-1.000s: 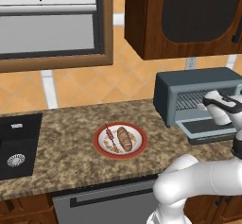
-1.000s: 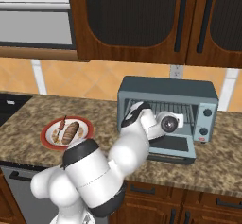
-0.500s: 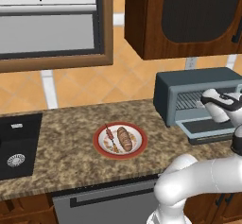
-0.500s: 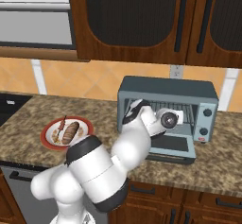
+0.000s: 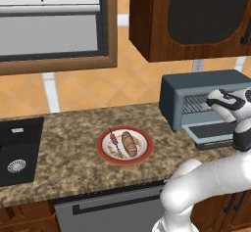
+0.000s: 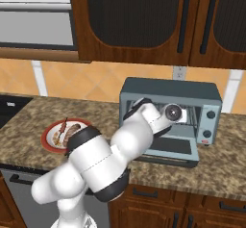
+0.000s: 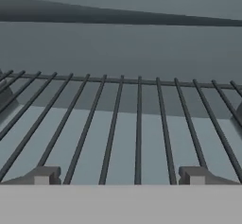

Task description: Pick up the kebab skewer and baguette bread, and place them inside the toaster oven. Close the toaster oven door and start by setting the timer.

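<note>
The speckled brown granite counter point(image 5: 73, 162) runs along the orange tiled wall, above brown wooden base cabinets. A black sink basin point(image 5: 17, 150) with 1 round metal drain is set into its left end. Near the middle of the counter lies a round red-rimmed white plate point(image 5: 124, 146), bearing 2 things side by side: a thin kebab skewer point(image 5: 115, 142) with small chunks on the left and a short golden-brown baguette loaf point(image 5: 130, 144) on the right. Well apart from the plate, toward the right end, stands the boxy blue-grey toaster oven point(image 6: 170, 107), its drop-down door point(image 6: 169, 148) lowered flat over the counter's front part.
</note>
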Controlling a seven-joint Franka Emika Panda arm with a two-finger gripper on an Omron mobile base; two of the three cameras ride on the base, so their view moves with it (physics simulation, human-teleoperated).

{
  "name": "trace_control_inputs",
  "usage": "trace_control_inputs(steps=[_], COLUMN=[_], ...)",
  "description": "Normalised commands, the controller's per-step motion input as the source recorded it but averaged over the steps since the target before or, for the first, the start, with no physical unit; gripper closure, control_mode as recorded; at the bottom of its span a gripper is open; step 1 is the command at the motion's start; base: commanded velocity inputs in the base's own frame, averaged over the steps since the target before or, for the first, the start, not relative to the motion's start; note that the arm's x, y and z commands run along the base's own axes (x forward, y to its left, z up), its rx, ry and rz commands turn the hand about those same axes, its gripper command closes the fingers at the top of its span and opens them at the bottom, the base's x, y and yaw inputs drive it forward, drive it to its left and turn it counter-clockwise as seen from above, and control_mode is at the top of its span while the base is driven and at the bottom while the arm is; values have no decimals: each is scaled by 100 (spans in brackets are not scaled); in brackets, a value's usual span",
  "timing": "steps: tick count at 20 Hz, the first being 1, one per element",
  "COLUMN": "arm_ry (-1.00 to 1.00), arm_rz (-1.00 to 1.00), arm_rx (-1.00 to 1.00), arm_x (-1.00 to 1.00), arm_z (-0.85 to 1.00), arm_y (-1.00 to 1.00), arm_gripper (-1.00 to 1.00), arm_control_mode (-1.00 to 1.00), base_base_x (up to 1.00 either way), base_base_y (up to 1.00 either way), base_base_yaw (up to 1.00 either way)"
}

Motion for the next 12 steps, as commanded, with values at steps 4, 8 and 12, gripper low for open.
trace_control_inputs(steps=[4,8,12], arm_ry=[17,11,13], arm_rz=[0,0,0], arm_rx=[0,4,3], arm_x=[-33,-95,-99], arm_z=[-49,-83,-89], arm_y=[0,0,0], arm_gripper=[-100,-100,-100], arm_control_mode=[-100,-100,-100], base_base_x=[0,0,0], base_base_y=[0,0,0], base_base_yaw=[0,0,0])
